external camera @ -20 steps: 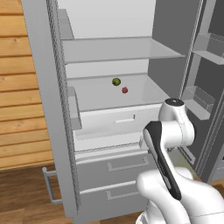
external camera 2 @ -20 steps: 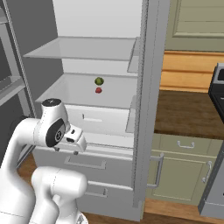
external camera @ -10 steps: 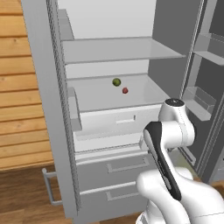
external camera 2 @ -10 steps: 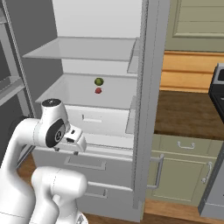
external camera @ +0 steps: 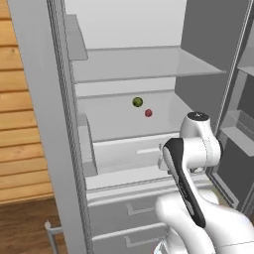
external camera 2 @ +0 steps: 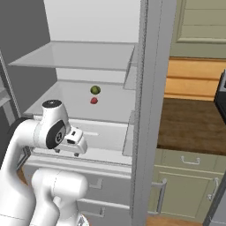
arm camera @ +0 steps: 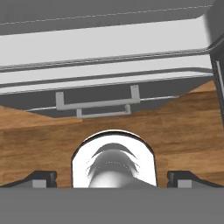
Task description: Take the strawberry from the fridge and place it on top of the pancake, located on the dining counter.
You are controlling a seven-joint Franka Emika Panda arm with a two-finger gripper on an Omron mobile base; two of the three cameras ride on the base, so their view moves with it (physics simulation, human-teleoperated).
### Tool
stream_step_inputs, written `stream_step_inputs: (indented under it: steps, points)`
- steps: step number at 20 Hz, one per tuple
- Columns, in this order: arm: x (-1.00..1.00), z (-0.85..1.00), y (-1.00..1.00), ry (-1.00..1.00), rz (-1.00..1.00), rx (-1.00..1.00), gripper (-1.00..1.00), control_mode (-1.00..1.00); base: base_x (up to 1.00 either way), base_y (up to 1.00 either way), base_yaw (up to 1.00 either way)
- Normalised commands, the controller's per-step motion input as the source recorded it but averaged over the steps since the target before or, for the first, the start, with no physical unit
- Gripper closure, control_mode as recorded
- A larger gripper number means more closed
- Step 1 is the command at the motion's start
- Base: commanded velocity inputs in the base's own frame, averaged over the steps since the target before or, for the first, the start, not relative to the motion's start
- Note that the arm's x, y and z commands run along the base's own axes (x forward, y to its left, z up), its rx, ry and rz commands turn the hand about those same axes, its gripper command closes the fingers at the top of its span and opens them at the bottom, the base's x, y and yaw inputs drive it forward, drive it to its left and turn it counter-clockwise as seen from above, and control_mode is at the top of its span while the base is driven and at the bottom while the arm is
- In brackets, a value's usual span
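The fridge (external camera: 144,67) stands open in front of me, and its middle shelf (external camera 2: 66,99) carries the tiny red strawberry (external camera: 148,113) (external camera 2: 94,100). My gripper (external camera 2: 73,148) hangs low in front of the fridge's drawers, below and in front of the berry and well apart from it. It points down. In the hand view its two dark fingertips (arm camera: 41,177) sit wide apart at the bottom corners, so the gripper (arm camera: 112,179) is open and holds nothing. The pancake and the dining counter are out of view.
A round green fruit (external camera: 137,102) (external camera 2: 95,90) lies just behind the strawberry. The open fridge doors (external camera: 238,99) (external camera 2: 148,110) flank the arm on both sides. Two drawers with bar handles (arm camera: 98,103) are below. A brown-topped green cabinet (external camera 2: 194,128) stands to the right.
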Motion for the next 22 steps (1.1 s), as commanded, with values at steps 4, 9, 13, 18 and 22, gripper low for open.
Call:
stream_step_inputs:
  steps: [4, 9, 13, 18, 22]
  points:
    - [0.0, 0.0, 0.0, 0.0, 0.0, 0.0, -1.0, 1.0, 0.53, 0.0, 0.0]
    - [0.0, 0.0, 0.0, 0.0, 0.0, 0.0, -1.0, 1.0, 0.46, 0.0, 0.0]
    - [0.0, 0.0, 0.0, 0.0, 0.0, 0.0, -1.0, 1.0, 0.44, 0.0, 0.0]
    - [0.0, 0.0, 0.0, 0.0, 0.0, 0.0, -1.0, 1.0, 0.35, 0.0, 0.0]
    - [0.0, 0.0, 0.0, 0.0, 0.0, 0.0, -1.0, 1.0, 0.11, 0.0, 0.0]
